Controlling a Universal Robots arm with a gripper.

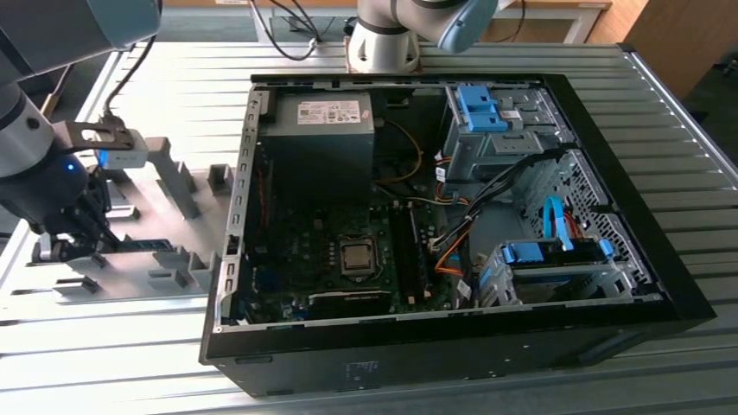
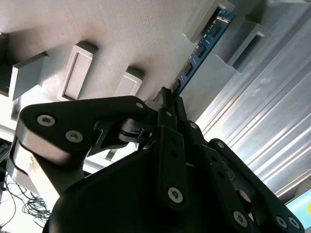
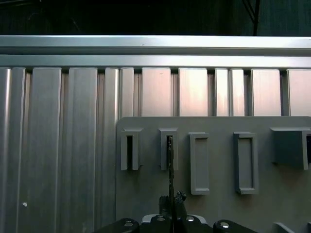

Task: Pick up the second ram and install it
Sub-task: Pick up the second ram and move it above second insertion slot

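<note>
Arm (image 1: pixel 29 164) reaching down, tool (image 2: pixel 167 97) pinched closed

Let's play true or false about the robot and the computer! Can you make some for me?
1. The computer case is open and its inside shows. True.
2. The second ram is plugged in inside the case. False: it stands in the grey holder plate outside the case.
3. The fingers are shut on the second ram. True.
4. The holder plate is on the exterior view's right of the case. False: the left.
5. The drive brackets are red. False: they are blue.
</note>
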